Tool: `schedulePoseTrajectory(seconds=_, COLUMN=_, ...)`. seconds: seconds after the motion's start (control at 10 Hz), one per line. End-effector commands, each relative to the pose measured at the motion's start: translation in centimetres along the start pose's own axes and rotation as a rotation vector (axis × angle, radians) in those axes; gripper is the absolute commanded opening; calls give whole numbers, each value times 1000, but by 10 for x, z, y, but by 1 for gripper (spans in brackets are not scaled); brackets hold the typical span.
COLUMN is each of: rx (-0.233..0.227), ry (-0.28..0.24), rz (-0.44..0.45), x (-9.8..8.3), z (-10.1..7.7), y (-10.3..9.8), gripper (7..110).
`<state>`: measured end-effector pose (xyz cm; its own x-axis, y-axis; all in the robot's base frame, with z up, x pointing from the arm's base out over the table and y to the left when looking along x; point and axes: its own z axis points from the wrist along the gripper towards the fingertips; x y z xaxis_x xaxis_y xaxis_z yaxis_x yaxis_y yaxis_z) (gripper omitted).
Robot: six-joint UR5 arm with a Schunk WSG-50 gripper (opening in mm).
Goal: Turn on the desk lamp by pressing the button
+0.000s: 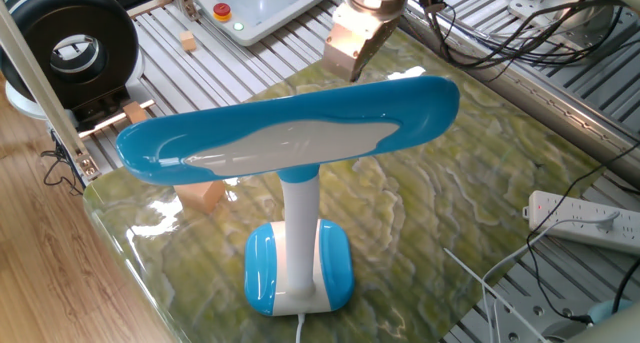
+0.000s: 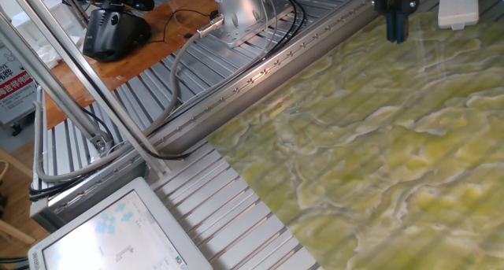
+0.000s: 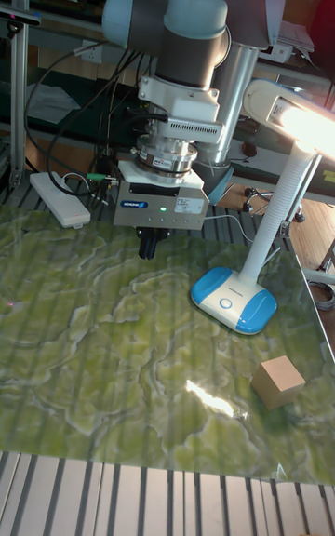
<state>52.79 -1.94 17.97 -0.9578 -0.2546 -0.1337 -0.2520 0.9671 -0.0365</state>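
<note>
The desk lamp stands on the green mat, its wide blue-and-white head (image 1: 290, 133) on a white stem over the rounded blue-and-white base (image 1: 298, 268). In the tall view the head (image 3: 302, 117) glows bright, and the round button (image 3: 224, 304) shows on top of the base (image 3: 234, 300). My gripper (image 1: 348, 63) hangs above the mat behind the lamp head, well off the base. In the tall view the gripper (image 3: 149, 246) hovers left of the base with its dark fingertips together and nothing between them. The other fixed view shows the fingers (image 2: 396, 24) near the mat's far edge.
A wooden block (image 1: 205, 193) lies on the mat beside the lamp; it also shows in the tall view (image 3: 279, 381). A white power strip (image 1: 590, 218) sits off the mat's right side. A touch panel (image 1: 260, 8), small wooden blocks (image 1: 188, 41) and cables lie on the slatted table.
</note>
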Motion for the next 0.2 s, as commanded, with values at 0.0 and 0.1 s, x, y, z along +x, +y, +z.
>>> schedulePoseTrajectory(seconds=0.0, rx=-47, ry=-14, rz=55, x=-8, z=-2, y=15, gripper=7)
schedulePoseTrajectory(seconds=0.1, rx=-35, ry=-11, rz=53, x=-9, z=-1, y=13, gripper=7)
